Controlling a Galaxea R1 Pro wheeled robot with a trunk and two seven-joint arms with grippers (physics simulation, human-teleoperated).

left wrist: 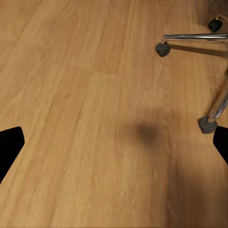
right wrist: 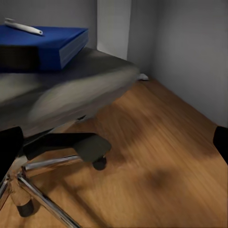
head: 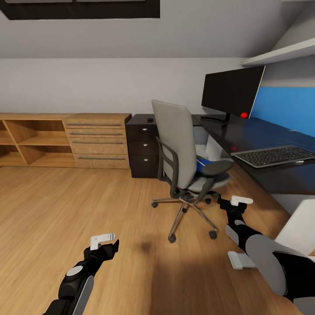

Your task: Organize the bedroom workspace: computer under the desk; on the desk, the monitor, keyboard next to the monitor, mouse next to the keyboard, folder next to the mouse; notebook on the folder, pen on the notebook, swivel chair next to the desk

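Folder [right wrist: 45, 45] apparently beyond parted jaws

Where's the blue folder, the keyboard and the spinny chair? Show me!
folder [right wrist: 45, 42], right wrist view: its blue top cover.
keyboard [head: 274, 155], head view: the middle rows of dark keys.
swivel chair [head: 174, 138], head view: the grey backrest.

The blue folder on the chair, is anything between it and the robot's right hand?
Yes. The chair's dark armrest sits between the right hand and the folder. The pen lies on the folder.
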